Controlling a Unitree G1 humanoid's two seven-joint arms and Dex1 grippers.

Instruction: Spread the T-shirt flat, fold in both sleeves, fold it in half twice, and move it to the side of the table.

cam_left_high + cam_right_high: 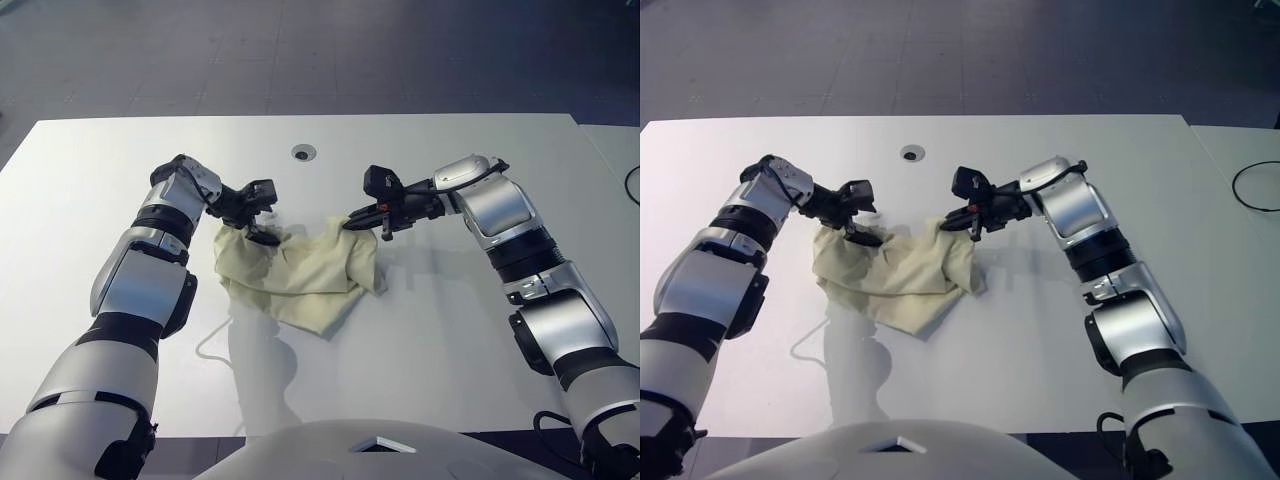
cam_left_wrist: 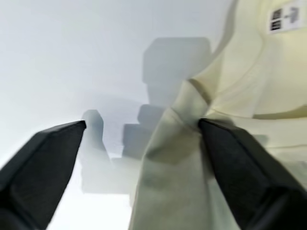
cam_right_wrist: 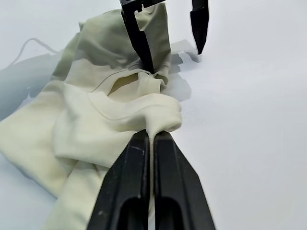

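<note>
A pale cream T-shirt (image 1: 305, 275) lies bunched in a loose heap near the middle of the white desk (image 1: 450, 330), about midway between its far and near edges. It is not spread flat: the cloth is creased and doubled over itself, and the neckline faces up with a white label (image 2: 283, 19) showing inside it.

The right tool (image 3: 149, 136) is clamped narrow on a raised fold at the side of the shirt nearer the desk's right edge, and the cloth is pinched into a ridge between its two black fingers.

The left tool (image 1: 266, 213) stands wide at the opposite side of the heap. One finger (image 2: 225, 148) touches the cloth just beside the neckline, and the other (image 2: 53, 148) is over bare desk.

A round grommet hole (image 1: 304, 152) sits in the desk toward the far edge, well apart from the shirt.
</note>
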